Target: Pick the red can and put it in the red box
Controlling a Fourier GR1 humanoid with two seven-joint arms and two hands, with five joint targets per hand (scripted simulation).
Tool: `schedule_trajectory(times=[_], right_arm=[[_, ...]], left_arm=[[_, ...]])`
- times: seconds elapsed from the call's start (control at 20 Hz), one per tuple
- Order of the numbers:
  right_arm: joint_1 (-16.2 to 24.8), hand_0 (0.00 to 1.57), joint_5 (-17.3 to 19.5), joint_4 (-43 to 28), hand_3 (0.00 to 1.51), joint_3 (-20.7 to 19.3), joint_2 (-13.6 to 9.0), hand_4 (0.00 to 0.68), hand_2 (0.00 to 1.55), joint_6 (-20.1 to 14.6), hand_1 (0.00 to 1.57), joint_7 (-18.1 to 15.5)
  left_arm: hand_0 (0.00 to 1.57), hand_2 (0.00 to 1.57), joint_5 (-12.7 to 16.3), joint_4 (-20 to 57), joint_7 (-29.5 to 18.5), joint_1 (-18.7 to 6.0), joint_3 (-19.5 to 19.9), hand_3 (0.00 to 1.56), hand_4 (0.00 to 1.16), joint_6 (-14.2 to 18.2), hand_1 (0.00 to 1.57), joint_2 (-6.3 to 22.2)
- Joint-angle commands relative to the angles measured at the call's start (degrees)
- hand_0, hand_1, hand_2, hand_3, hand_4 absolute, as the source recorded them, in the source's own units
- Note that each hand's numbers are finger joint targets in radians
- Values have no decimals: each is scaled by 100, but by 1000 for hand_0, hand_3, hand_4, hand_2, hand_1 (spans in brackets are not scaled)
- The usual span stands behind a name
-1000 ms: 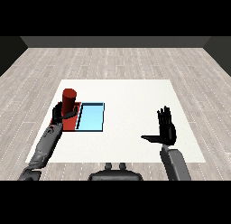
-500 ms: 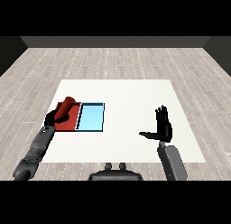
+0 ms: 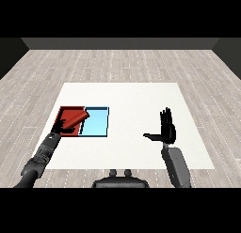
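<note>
While the red can (image 3: 76, 118) is held tilted over the red tray (image 3: 66, 114) by the curled left hand (image 3: 62, 128), it is seen lower and more toppled than before.

My left hand (image 3: 63, 127) partly behind the tilted red can (image 3: 75, 118), its fingers' curl unclear, red tray (image 3: 63, 112) partly covered

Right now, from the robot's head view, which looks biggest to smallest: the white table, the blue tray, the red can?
1. White table, by far the largest.
2. Light blue tray.
3. Red can, lying tilted over the red tray; it looks much smaller than the blue tray.
</note>
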Motion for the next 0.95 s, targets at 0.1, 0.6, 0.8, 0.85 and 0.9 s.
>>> schedule_trajectory(times=[0.1, 0.6, 0.8, 0.85, 0.9], right_arm=[[-149, 0, 23, 501, 0, -34, 76, 0, 0, 252, 0, -356], [85, 0, -74, 18, 0, 91, 0, 0, 0, 382, 0, -156], [103, 0, 52, 177, 0, 164, 36, 0, 0, 418, 0, -316], [251, 0, 4, 115, 0, 86, -65, 0, 0, 606, 0, -538], [142, 0, 72, 1, 0, 153, -105, 0, 0, 499, 0, -248]], left_arm=[[0, 0, 119, 465, -151, -378, 286, 0, 0, -214, 0, 239], [0, 0, 2424, -1674, -3243, -151, 2254, 0, 0, -1988, 0, -641], [0, 0, 2643, -2490, -3887, 330, 2109, 0, 0, -2503, 0, -1522], [0, 0, 2527, -2788, -3936, 408, 1924, 0, 0, -2331, 0, -1718], [0, 0, 2495, -3089, -4014, 841, 1807, 0, 0, -2564, 0, -1651]])
